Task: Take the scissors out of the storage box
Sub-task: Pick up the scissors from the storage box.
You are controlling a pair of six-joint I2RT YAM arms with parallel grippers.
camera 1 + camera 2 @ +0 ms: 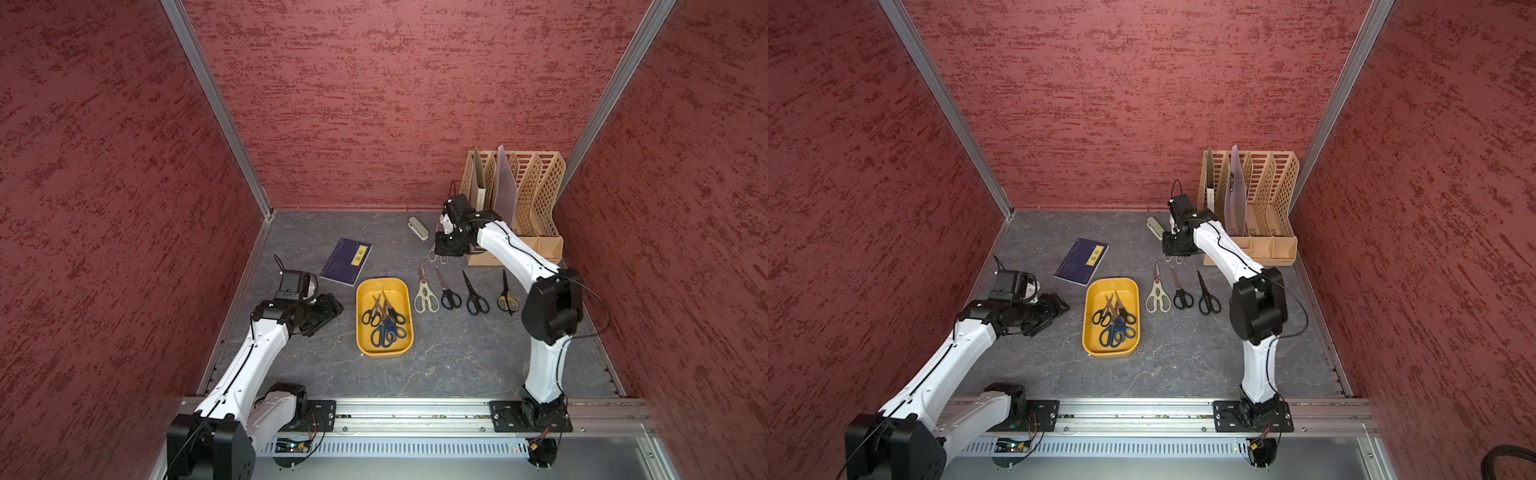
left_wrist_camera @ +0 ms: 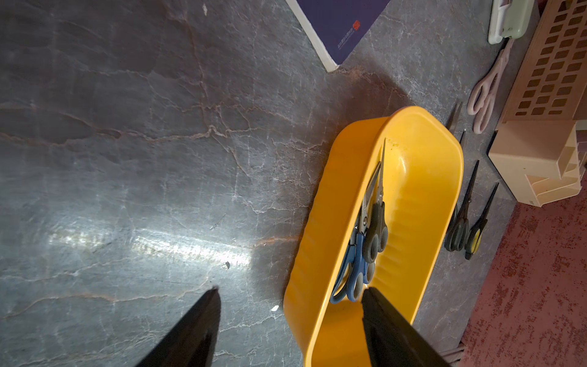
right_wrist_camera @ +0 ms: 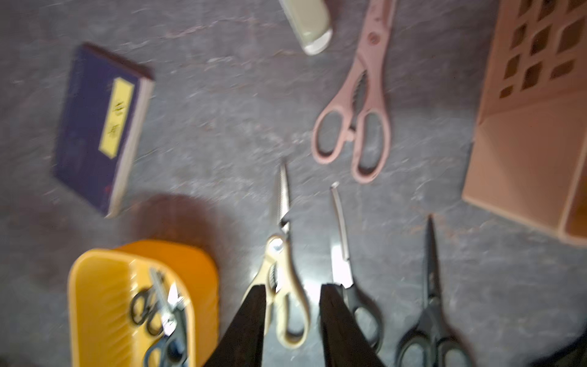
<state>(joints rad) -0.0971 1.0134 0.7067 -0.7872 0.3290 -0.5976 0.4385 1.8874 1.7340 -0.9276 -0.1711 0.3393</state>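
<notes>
Mid-tabletop: storage box [image 1: 388, 286], with a pile of black- and blue-handled scissors [image 1: 384, 322] inside it. In a row on the tabletop just right of the box: cream-handled shears [image 1: 424, 295], short black pair [image 1: 449, 296], longer black pair [image 1: 474, 301], black-and-yellow pair [image 1: 508, 300]. Nearer the back edge: pink shears [image 3: 355, 105], lying free beside the file organizer [image 1: 536, 195] in the back right corner. Above them in a top view: right gripper [image 1: 445, 245], jaws partly apart, nothing between. Near the box's left side, not touching it: left gripper [image 2: 292, 289], jaws wide, empty.
</notes>
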